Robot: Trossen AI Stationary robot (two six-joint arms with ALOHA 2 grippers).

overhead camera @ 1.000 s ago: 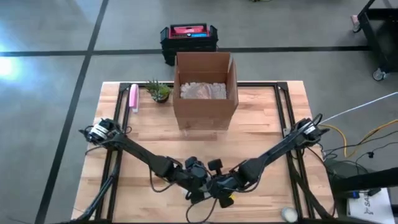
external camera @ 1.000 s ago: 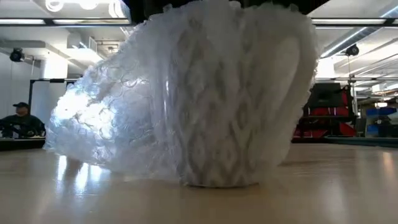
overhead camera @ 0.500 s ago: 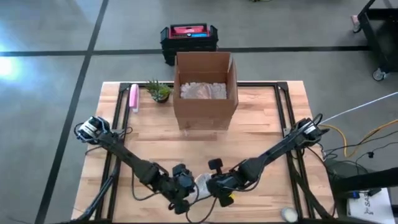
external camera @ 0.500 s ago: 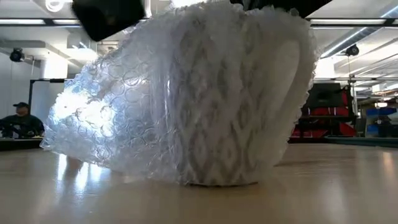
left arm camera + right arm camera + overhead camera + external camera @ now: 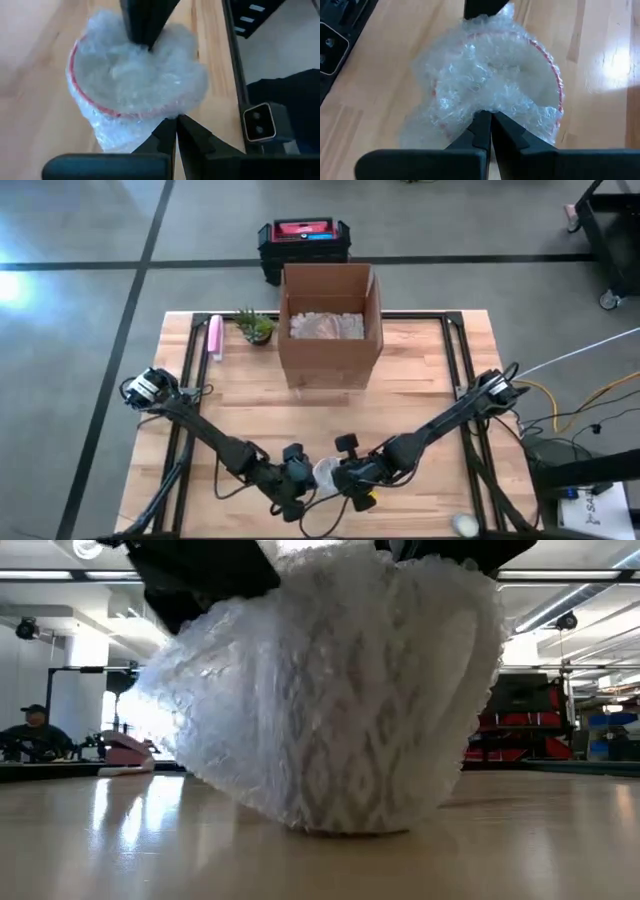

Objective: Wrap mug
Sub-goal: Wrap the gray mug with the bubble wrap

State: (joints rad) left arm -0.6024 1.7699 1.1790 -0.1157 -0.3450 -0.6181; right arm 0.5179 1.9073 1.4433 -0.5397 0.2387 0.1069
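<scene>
We see the mug (image 5: 327, 474) upright on the surface (image 5: 420, 380), well in front of the cardboard box (image 5: 330, 325), swathed in bubble wrap (image 5: 330, 690). Left end effector (image 5: 291, 483) and right end effector (image 5: 352, 478) flank it, equally near. Each is clenched on the bubble wrap at the rim.

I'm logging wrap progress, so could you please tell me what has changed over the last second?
The left gripper stayed close to the mug, and the loose bubble wrap flap moved in toward it. The right gripper stayed pinched on the wrap. The cardboard box and plant did not move.
</scene>
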